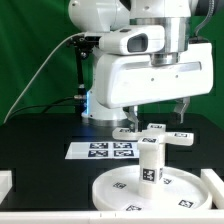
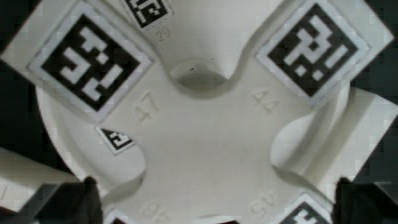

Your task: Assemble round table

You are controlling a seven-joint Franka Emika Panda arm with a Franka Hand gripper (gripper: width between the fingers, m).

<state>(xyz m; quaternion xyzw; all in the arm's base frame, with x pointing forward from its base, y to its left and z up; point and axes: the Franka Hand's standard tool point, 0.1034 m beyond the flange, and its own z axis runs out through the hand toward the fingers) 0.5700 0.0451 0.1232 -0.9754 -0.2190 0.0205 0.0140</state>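
Black tabletop (image 1: 30,150). Round disc (image 1: 115,190) lies near the front edge, cylinder leg (image 1: 150,162) upright on it. Marker board (image 1: 100,150) lies behind. Cross-shaped foot piece (image 1: 158,133) sits on top of the leg, under the hand (image 1: 153,112), fingers spread, gripping nothing.

One robot arm (image 1: 150,60) stands over one black counter (image 1: 40,140). On the counter there is one large round disc (image 1: 120,190), one short thick leg (image 1: 150,165) standing on it, and one cross-shaped foot (image 1: 155,132) just above the leg. One flat marker board (image 1: 100,151) lies behind them. Two white blocks sit at the counter's near corners, one on each side (image 1: 5,186) (image 1: 214,187). The wrist view shows two whole square tags on the foot (image 2: 196,120), with more cut off at the edges.
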